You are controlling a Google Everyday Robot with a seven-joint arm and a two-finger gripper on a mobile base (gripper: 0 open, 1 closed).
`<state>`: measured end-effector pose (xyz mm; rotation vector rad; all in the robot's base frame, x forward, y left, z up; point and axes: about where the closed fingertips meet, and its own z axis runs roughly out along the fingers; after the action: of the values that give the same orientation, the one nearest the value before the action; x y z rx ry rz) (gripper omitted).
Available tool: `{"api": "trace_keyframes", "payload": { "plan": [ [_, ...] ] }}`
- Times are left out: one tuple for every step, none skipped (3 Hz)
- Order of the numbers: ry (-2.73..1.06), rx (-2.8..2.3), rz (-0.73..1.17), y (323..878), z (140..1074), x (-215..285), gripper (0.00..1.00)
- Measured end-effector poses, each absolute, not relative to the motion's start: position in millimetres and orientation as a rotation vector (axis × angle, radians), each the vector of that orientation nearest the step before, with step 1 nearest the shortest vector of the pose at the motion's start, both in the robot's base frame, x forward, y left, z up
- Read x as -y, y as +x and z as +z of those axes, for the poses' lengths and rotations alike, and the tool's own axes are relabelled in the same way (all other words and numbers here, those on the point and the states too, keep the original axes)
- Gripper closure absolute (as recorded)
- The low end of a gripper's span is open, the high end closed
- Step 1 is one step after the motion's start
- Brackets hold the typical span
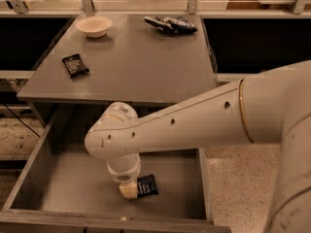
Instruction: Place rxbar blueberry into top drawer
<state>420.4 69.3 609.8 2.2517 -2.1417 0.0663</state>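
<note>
Hand [129, 190] low inside top drawer [73, 188] | rxbar blueberry [147, 185] on the floor, apparently touching it | grip: cannot tell

- One arm [204, 123] in view, white, reaching from the right edge across to the left and sloping slightly downward.
- Rounded elbow joint [108, 137] at its far end; the limb turns straight down there.
- Short wrist [124, 168] hangs vertical beneath the joint.
- Gripper [129, 191] points down, low inside the top drawer [204, 178], close to its floor.
</note>
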Motion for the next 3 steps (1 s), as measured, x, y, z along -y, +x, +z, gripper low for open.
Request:
{"api": "trace_keyframes", "payload": {
  "plan": [
    [2.252,2.142,0.066,420.4,609.8,-69.3,0.51],
    [2.252,2.142,0.066,420.4,609.8,-69.3,0.22],
    [2.252,2.142,0.067,420.4,609.8,-69.3,0.0]
  ]
}}
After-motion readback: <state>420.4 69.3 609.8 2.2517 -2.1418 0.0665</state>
